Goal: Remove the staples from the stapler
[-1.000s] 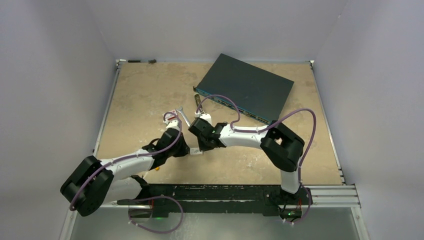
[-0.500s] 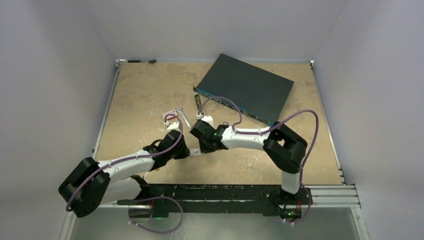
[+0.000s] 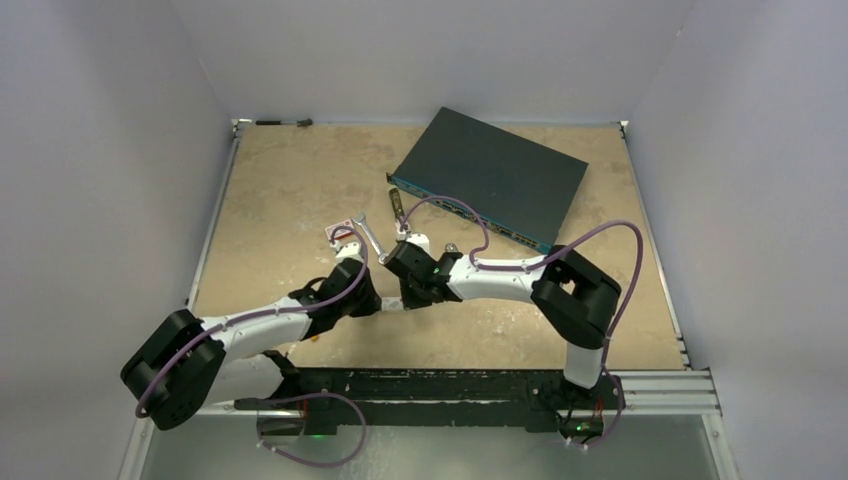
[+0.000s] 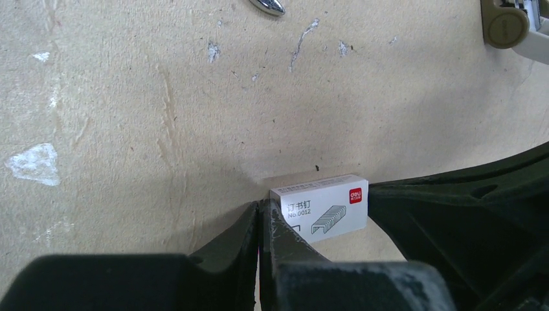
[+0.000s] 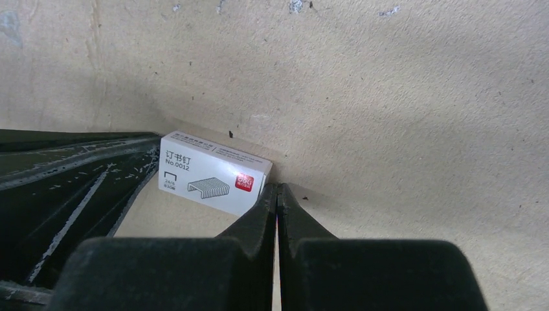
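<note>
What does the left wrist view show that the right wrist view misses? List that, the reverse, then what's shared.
Left wrist only: the wrench tip and one end of the stapler, at its top edge. Right wrist only: nothing extra. Both: the white staple box on the table, between the shut left gripper and shut right gripper.

right gripper [image 5: 277, 194]: my jaws pressed together, nothing between | staple box [image 5: 210, 172]: white, red label, flat on worktop [image 5: 401, 97], right end just beside my tips | left end: against dark scuffed part [image 5: 71, 188] | worktop: beige, pale scuffs
</note>
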Available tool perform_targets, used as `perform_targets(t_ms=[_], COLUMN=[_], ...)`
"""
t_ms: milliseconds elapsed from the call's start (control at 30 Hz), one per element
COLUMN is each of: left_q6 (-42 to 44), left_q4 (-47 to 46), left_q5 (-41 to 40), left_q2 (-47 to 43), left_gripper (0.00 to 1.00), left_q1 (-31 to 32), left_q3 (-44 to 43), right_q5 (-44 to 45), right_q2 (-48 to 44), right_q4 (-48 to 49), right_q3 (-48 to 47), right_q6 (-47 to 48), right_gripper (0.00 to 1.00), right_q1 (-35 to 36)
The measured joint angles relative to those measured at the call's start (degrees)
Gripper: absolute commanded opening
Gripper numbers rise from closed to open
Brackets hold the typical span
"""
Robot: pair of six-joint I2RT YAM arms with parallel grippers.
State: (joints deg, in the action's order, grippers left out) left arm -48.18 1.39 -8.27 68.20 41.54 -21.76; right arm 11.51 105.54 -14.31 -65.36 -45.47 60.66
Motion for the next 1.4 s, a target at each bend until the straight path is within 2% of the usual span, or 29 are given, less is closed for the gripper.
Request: perform_targets(t_ms=[333,467,600,733,800,900,1000,1100,1200,1400], left_q6=[-0.81,-0.83,-0.94,-0.98,-0.94,-0.85,-0.68,-0.22,0.81,3.41], left_q4=[-0.20,3.41,11.19,18.80,21.86,25.40,28.52,30.97,32.76,37.22], left_q5=[-0.90,-2.19,-5.66,-10.45,-12.98,-16.04,-18.40,-19.65,-20.26,-21.62], left_q2=[0.13,-1.38,-4.31,-8.15,-10.73,-14.40,-17.94,-20.41,-23.17,-28.65], left_gripper=[0.03,0.13,0.19,0.28,0.33,0.42,0.49,0.62,0.85,0.93], left_q1=[0.59,1.01,1.27,1.29,1.29,1.29,1.29,1.29,1.29,1.29], left_q3=[0.00,-0.55,-2.47,-7.04,-9.68,-13.05,-16.02,-18.01,-18.51,-20.90], right_q5=[-0.57,0.79,3.48,7.21,8.52,8.04,3.96,-0.35,-4.24,-6.54], right_q2=[0.26,-0.07,-3.89,-9.79,-13.09,-18.21,-24.92,-32.17,-40.44,-59.84], right_q4=[-0.13,-0.90,-2.99,-5.35,-5.75,-4.61,-0.92,3.58,8.09,14.47], right_q3=[-0.02,0.15,3.06,5.95,7.23,9.66,13.62,16.76,18.99,25.55], right_q6=[0.09,0.00,-0.28,-0.83,-0.87,-0.37,1.11,3.30,4.74,5.18], right_gripper=[0.00,0.02,0.15,0.37,0.43,0.48,0.60,0.74,0.98,0.99], right_q1=[-0.31,-0.28,-0.28,-0.31,-0.52,-2.01,-6.14,-9.90,-10.95,-13.27])
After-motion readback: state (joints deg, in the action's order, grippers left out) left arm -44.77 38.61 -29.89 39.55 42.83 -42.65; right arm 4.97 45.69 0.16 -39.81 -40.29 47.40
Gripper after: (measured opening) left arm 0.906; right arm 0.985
